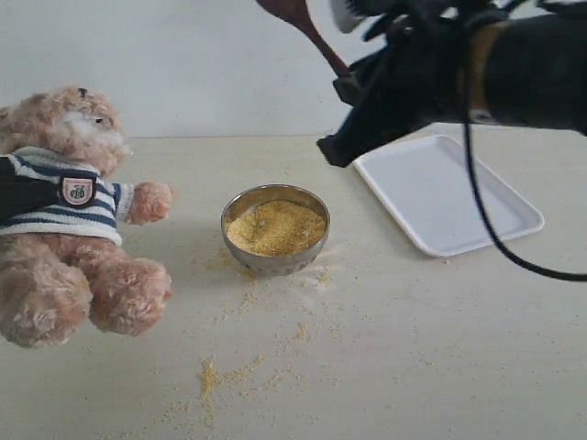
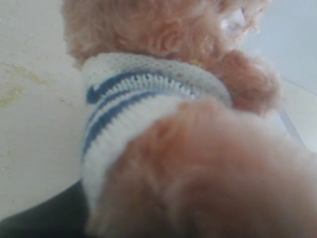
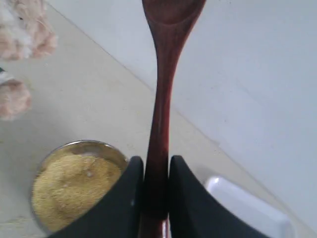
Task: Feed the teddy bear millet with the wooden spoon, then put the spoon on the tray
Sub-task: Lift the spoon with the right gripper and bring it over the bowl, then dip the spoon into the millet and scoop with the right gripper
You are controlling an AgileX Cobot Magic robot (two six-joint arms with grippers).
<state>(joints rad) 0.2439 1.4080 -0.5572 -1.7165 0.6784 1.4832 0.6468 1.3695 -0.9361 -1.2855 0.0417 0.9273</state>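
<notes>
My work surface is a flat pale-cream tabletop (image 1: 459,367), backed by a plain off-white wall (image 1: 183,55); lighting appears soft and even.

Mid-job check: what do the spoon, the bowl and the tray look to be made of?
The wooden spoon: dark reddish-brown wood, smooth with a slight sheen. The bowl: metal, likely steel, judging by its shiny reflective wall. The tray: probably plastic, plain white with a moulded rounded rim.
</notes>
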